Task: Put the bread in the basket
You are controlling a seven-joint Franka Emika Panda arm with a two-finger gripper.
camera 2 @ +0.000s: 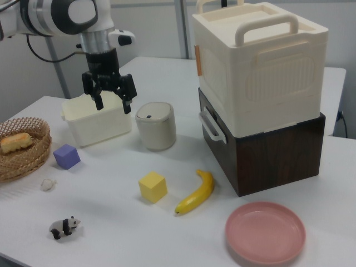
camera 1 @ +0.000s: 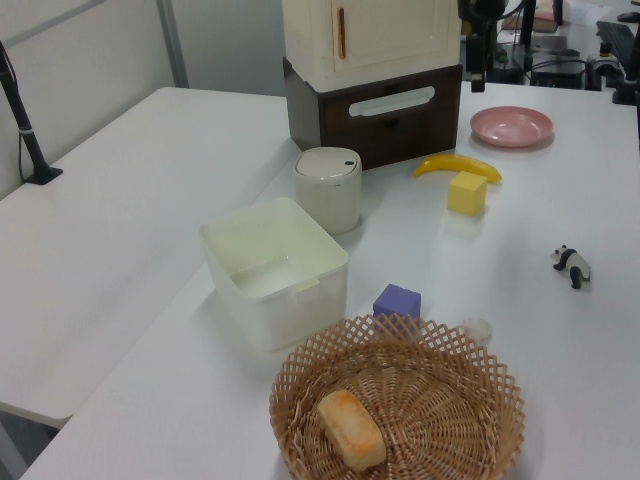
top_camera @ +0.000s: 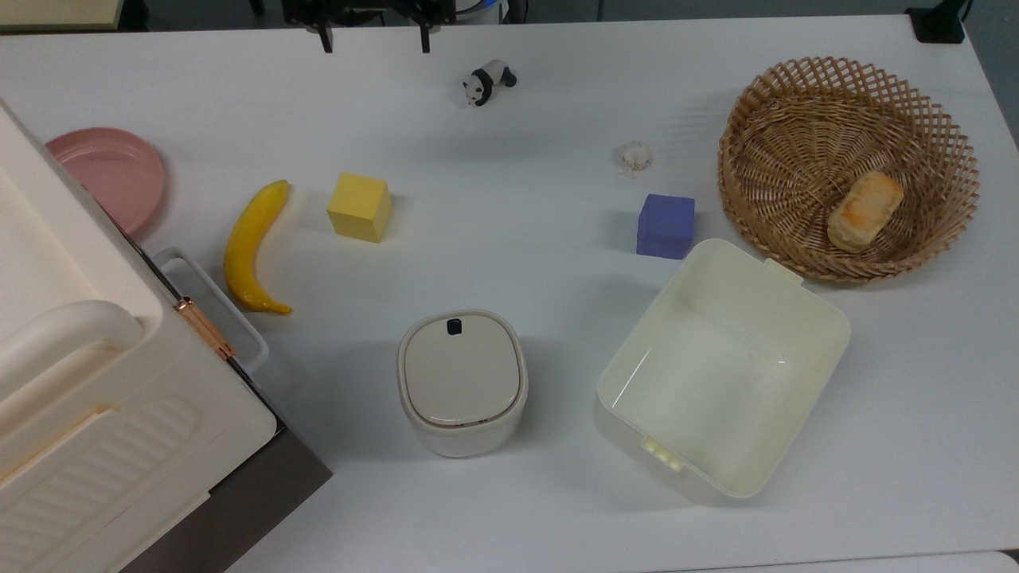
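White table (top_camera: pixel 557 493) bears basket (top_camera: pixel 947 127); tub (top_camera: pixel 828 334); banana (top_camera: pixel 247 247); two cubes; pink plate (top_camera: pixel 111 171).

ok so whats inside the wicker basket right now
The bread lies on its side inside the basket, on the woven bottom, toward the top view's right. Nothing else shows in it. The patch of weave under the loaf is covered.
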